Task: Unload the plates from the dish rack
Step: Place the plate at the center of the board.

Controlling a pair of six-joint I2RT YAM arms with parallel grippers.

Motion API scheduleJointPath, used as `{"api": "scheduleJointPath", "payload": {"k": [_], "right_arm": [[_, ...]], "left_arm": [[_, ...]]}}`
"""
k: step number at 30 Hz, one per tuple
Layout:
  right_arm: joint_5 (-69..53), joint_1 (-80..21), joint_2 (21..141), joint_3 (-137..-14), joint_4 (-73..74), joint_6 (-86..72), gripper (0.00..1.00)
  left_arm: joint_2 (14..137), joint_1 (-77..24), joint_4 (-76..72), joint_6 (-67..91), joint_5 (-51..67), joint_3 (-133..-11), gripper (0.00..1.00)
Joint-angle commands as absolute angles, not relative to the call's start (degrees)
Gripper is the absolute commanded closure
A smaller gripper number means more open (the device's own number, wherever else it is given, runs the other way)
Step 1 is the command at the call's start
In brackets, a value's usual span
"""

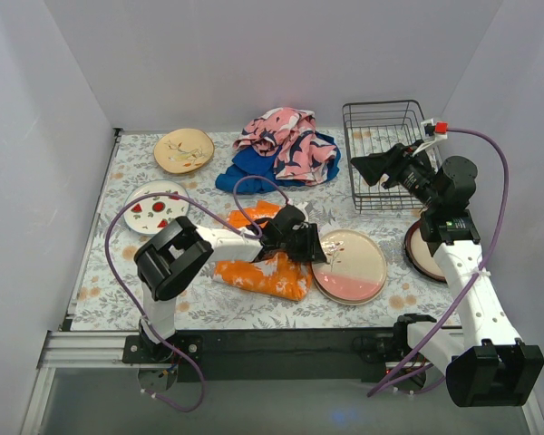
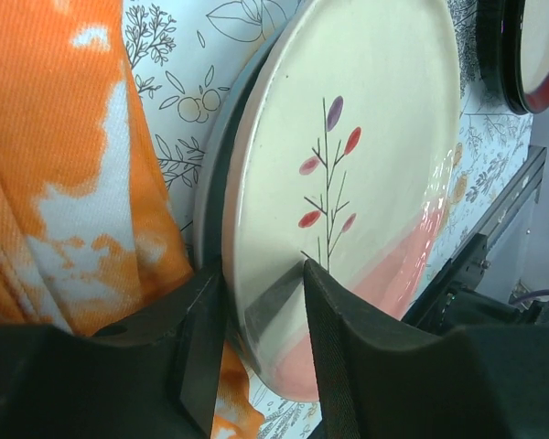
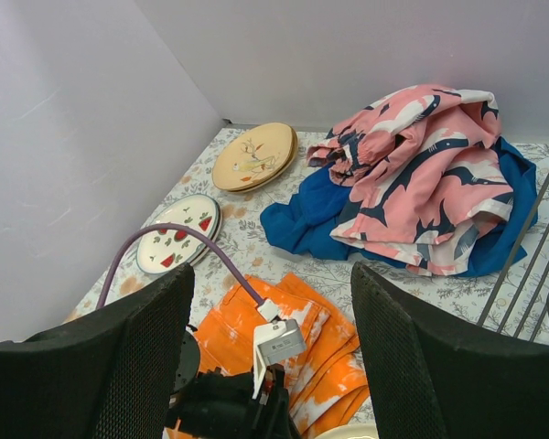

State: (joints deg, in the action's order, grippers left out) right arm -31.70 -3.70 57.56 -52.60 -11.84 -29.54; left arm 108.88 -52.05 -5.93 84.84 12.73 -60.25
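The dark wire dish rack (image 1: 381,149) stands at the back right and shows no plates inside; its rods show in the right wrist view (image 3: 531,265). My left gripper (image 1: 313,245) (image 2: 261,320) is opening around the rim of the cream-and-pink plate (image 1: 349,265) (image 2: 348,137), which lies low over the table with a darker rim under it. My right gripper (image 1: 367,168) (image 3: 273,283) is open and empty at the rack's front left corner. A red-rimmed plate (image 1: 423,254) (image 2: 540,46) lies right of it, partly behind my right arm. A tan plate (image 1: 184,149) (image 3: 253,155) and a watermelon plate (image 1: 157,207) (image 3: 178,233) lie at the left.
An orange cloth (image 1: 263,267) (image 2: 55,165) (image 3: 320,357) lies under my left wrist. A pink patterned cloth (image 1: 286,140) (image 3: 421,155) lies heaped on a blue cloth (image 1: 245,168) (image 3: 302,219) at the back centre. White walls close three sides.
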Motion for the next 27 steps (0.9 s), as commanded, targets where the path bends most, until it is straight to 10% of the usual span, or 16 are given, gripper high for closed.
{"api": "scheduleJointPath", "payload": {"k": [1, 27], "right_arm": [[-32.0, -3.3, 56.0, -53.0, -14.3, -28.5, 0.25], [-27.3, -3.4, 57.2, -53.7, -10.9, -25.0, 0.27]], "left_arm": [[106.1, -51.9, -0.4, 81.8, 6.8, -61.2, 0.63], [100.7, -53.3, 9.1, 75.8, -5.0, -66.6, 0.58]]}}
